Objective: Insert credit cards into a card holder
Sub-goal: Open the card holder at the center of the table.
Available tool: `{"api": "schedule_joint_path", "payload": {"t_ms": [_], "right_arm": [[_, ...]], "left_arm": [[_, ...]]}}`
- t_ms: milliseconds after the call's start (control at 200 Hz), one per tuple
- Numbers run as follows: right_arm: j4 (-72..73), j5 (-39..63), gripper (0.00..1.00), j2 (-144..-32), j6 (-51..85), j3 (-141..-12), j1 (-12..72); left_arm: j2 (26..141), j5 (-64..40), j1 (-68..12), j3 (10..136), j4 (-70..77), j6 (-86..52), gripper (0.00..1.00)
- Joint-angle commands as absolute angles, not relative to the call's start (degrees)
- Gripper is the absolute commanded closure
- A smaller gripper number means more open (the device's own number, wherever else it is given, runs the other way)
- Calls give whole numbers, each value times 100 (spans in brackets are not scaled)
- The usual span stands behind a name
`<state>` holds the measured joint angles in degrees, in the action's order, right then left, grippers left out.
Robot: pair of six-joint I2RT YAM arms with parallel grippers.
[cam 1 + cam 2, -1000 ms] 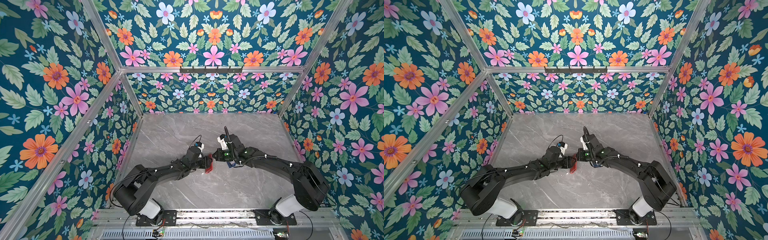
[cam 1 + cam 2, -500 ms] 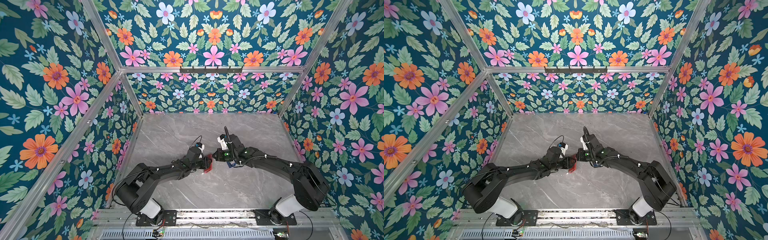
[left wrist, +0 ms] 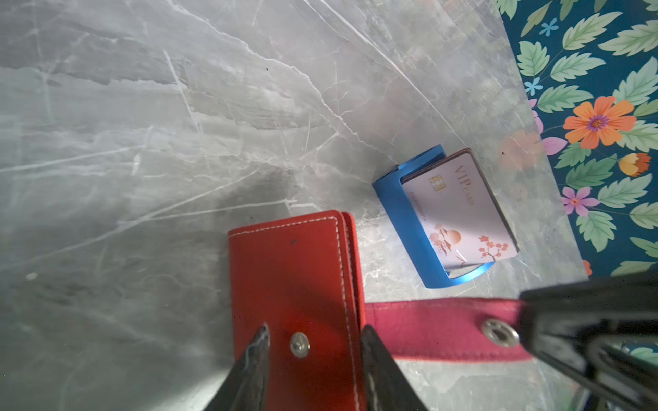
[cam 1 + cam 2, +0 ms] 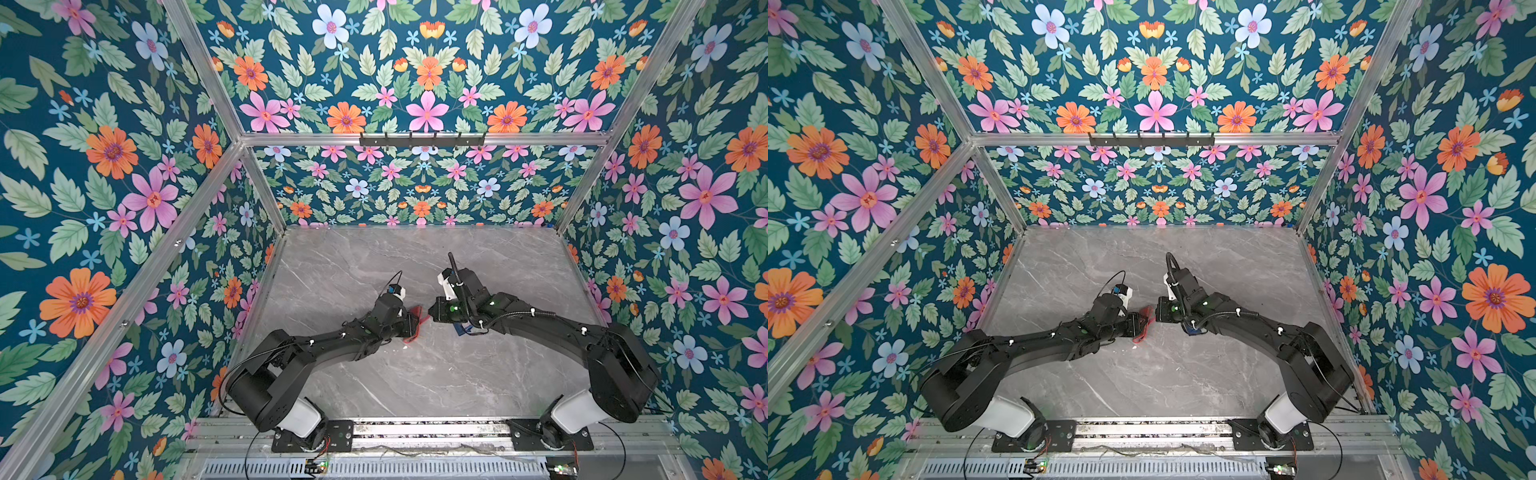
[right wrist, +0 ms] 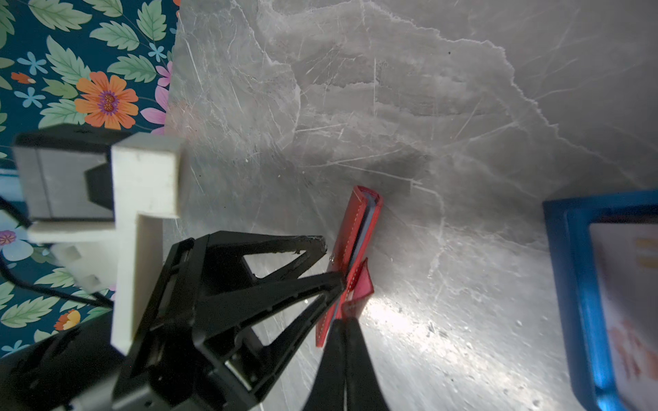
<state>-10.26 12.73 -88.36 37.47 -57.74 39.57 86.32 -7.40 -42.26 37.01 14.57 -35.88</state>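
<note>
Showing only in wrist views: right gripper (image 5: 342, 320) pinches card holder (image 3: 292, 277) tab, left gripper (image 3: 315, 334) half-open.

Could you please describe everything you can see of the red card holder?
The card holder is a red leather-look booklet with white stitching, closed and held on edge. Its snap tab is unfastened and stretched out, pinched by the shut right tool. The open left tool straddles the stud on its cover.

Left claw (image 3: 315, 326) seems to have narrowed toward the card holder (image 3: 292, 270)
</note>
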Motion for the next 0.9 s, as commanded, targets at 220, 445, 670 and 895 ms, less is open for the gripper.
{"api": "schedule_joint_path", "payload": {"t_ms": [220,445,670,895], "right_arm": [[-1126,1099,100,-8842,3709,-5863,3962],[-1158,1092,100,-8832,3699,-5872,3963],[-1305,1006,100,-8962,3643,-5958,3961],[-1480,848,100,-9336,3547,-6094,3958]], "left_arm": [[8505,-343,-4223,3672,1099,-3531,57],[8505,-86,-4219,3656,958,-3581,57],[8383,666,-4220,3649,516,-3785,70],[8413,914,-4219,3493,404,-3972,71]]}}
